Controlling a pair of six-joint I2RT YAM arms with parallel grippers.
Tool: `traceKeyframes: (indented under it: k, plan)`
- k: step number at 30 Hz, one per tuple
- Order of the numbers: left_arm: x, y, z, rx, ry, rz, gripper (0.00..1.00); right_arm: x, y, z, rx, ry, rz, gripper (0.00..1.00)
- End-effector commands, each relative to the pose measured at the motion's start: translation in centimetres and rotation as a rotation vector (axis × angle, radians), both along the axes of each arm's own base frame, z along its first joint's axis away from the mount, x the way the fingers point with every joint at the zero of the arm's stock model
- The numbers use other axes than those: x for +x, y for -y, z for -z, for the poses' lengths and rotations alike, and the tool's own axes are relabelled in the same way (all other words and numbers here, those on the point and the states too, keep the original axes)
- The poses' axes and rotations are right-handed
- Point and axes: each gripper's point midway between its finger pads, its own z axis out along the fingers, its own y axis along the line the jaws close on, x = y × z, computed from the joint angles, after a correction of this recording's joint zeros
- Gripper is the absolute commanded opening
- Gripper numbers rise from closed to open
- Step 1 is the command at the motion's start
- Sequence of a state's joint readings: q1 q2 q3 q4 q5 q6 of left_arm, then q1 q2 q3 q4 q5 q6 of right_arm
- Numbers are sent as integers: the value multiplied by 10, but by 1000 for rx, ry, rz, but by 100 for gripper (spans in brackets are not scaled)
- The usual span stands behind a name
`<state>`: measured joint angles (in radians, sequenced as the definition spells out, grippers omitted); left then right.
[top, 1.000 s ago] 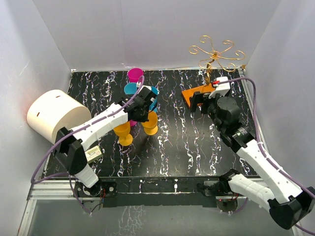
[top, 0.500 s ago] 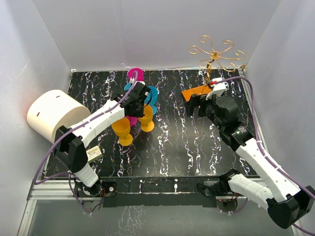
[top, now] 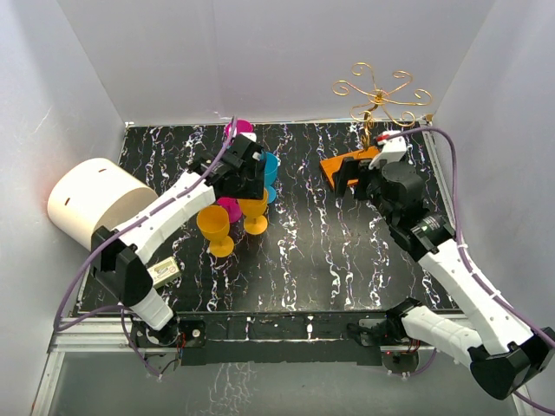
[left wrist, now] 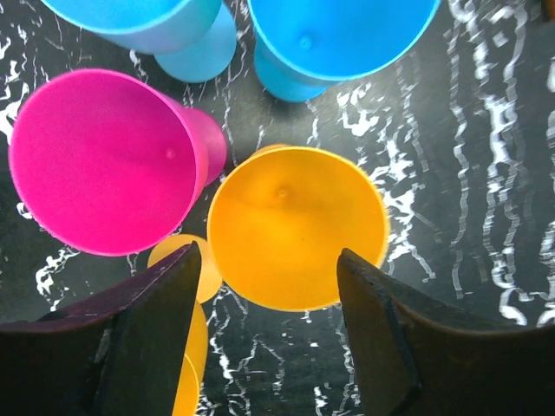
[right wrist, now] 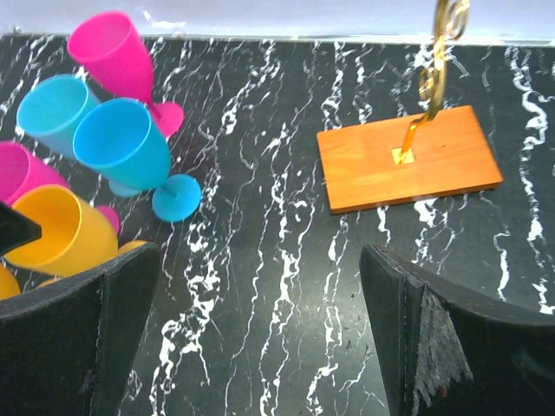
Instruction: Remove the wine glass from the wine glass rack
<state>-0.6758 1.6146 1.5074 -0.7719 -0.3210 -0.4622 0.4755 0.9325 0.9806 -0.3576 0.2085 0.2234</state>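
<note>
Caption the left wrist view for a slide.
Open left hand above an upright yellow wine glass, pink glass beside it, two blue glasses beyond, on a black marbled table.

From above, I see the glasses (top: 214, 221) clustered well left of the wine glass rack (right wrist: 434, 165), with the drum (top: 95, 204) farther left.

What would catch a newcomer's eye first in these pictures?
The bright pink, blue and yellow wine glasses crowd left of centre on the black marbled table, the left hand open above a yellow glass. At the far right stands the gold wire rack on its orange base, with no glass on it. A big white cylinder sits at the left edge.
</note>
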Motion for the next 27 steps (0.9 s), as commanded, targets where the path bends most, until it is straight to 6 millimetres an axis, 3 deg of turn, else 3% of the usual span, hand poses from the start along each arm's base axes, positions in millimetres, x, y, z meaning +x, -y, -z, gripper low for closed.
traceKeyframes:
  k: [1, 5, 11, 14, 17, 21, 27]
  plan:
    - [-3, 0, -72, -105, 132, 23, 67, 2, 22, -57, 42, 87, 125, 98]
    - [-2, -5, -118, -144, 223, 36, 78, -6, 32, -94, 56, 145, 149, 98]
    - [-11, -10, -225, -297, 485, 99, 97, -30, 57, -167, 81, 304, 195, 98]
    - [-28, -20, -277, -370, 613, 129, 99, -46, 72, -204, 108, 374, 234, 98]
    - [-43, -32, -316, -424, 719, 139, 99, -59, 81, -226, 130, 418, 250, 98]
    - [-57, -45, -335, -462, 782, 129, 99, -71, 88, -241, 158, 445, 257, 98]
    - [-65, -53, -336, -470, 788, 116, 99, -76, 85, -241, 161, 453, 227, 98]
